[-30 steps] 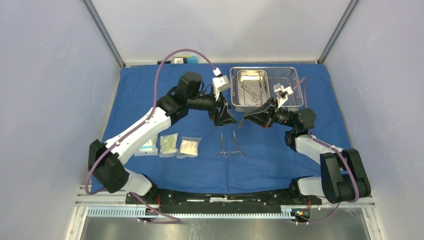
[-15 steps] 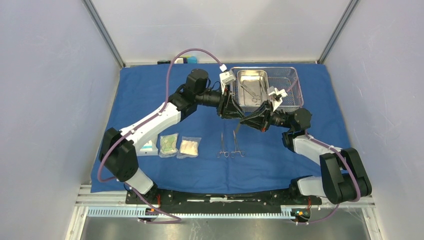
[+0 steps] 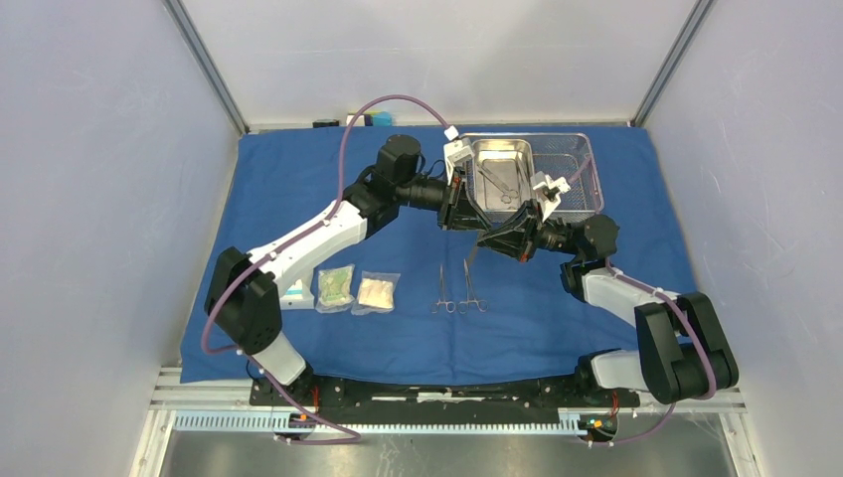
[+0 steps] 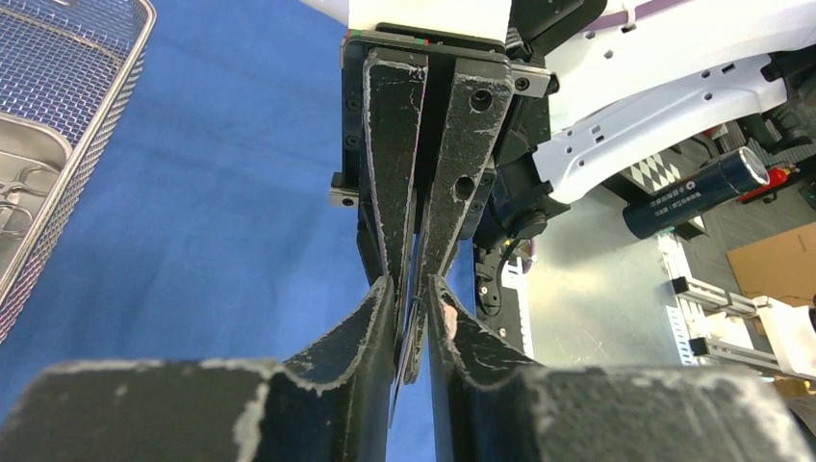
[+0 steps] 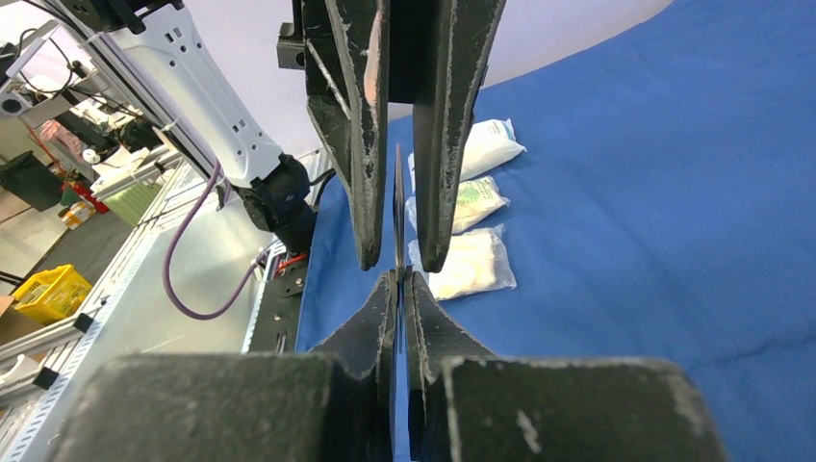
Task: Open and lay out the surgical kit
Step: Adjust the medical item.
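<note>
Centre of the overhead frame, just below the rectangular steel mesh tray (image 3: 582, 159) at upper right: right gripper (image 5: 399, 281) clamped on a slim metal scissor-like instrument (image 5: 397, 207), seen edge-on. Left gripper (image 4: 412, 294) fingers straddle it, a narrow gap each side, not touching. Large blue cloth wrap (image 3: 298, 189) lies spread flat. Two more slim instruments (image 3: 457, 290) sit lower centre, three small clear packets (image 3: 338, 288) to their left.
</note>
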{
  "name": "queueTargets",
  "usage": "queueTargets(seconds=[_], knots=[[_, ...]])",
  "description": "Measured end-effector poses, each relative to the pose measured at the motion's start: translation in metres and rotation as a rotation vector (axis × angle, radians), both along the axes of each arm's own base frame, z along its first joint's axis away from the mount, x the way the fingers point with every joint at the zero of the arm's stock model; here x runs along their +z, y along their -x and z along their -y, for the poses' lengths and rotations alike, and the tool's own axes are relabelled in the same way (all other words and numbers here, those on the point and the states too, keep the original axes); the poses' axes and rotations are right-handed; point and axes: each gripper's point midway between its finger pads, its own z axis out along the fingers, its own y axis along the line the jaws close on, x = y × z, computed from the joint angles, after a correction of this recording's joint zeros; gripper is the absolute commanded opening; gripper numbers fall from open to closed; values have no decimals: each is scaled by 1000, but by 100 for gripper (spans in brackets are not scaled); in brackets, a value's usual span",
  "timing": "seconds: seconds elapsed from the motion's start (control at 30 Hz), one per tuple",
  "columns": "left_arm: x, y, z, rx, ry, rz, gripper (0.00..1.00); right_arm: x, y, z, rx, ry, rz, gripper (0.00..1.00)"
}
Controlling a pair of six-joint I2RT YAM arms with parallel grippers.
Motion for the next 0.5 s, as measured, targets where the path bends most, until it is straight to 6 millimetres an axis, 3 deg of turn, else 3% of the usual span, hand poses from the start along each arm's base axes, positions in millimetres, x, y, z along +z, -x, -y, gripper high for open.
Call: queueTargets(seconds=[0.13, 0.23, 0.37, 0.5], knots=[[1, 0, 1, -2, 1, -5, 2, 0, 0, 0, 0, 1, -1, 4], [1, -1, 1, 1, 2, -3, 2, -1, 0, 0, -1, 2, -7, 14], [-5, -8, 0, 52, -26, -13, 2, -8, -6, 0, -13, 27, -16, 40], [-16, -29, -4, 199, -89, -19, 2, -19, -33, 1, -84, 109, -39, 55]])
